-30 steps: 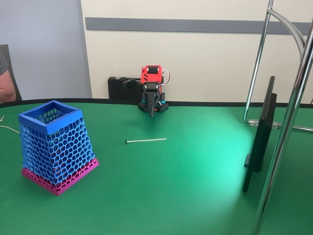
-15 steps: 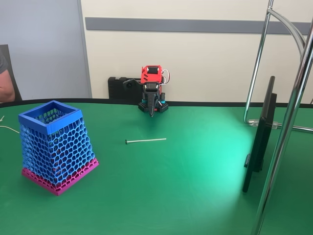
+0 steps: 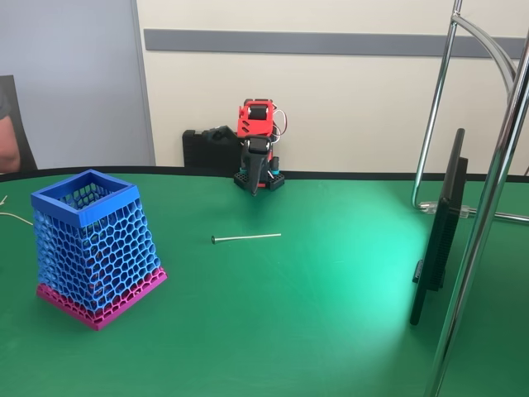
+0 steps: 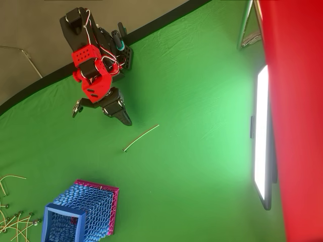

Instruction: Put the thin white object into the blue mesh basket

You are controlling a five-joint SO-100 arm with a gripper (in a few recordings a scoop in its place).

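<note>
I'm looking at a green desk (image 3: pixel 331 331) set against a cream wall with a grey band running across it. The red and black arm (image 3: pixel 256 132) sits at the far edge of the desk, folded over its base, with the pincer (image 3: pixel 254 188) pointing down toward the cloth just in front of the base. In the overhead view the pincer (image 4: pixel 126 120) reads as a single dark point with no gap that I can make out, so I take its two fingers as pressed together, holding nothing.

The white stick (image 3: pixel 246 238) lies flat on the desk, well in front of the arm in the fixed view, with its small dark tip at the left end. From overhead the white stick (image 4: pixel 141 137) lies at a slant, near the pincer tip but apart from it.

The blue basket (image 3: pixel 91 244) stands upright toward the left of the fixed view, well apart from the stick, on its pink base band with its square rim open upward. Overhead, the blue basket (image 4: pixel 81 214) is at the lower left, and a pile of thin white sticks with dark tips lies just beside it.

A dark screen (image 3: pixel 442 223) stands edge-on at the right, next to chrome poles (image 3: pixel 488 215).
</note>
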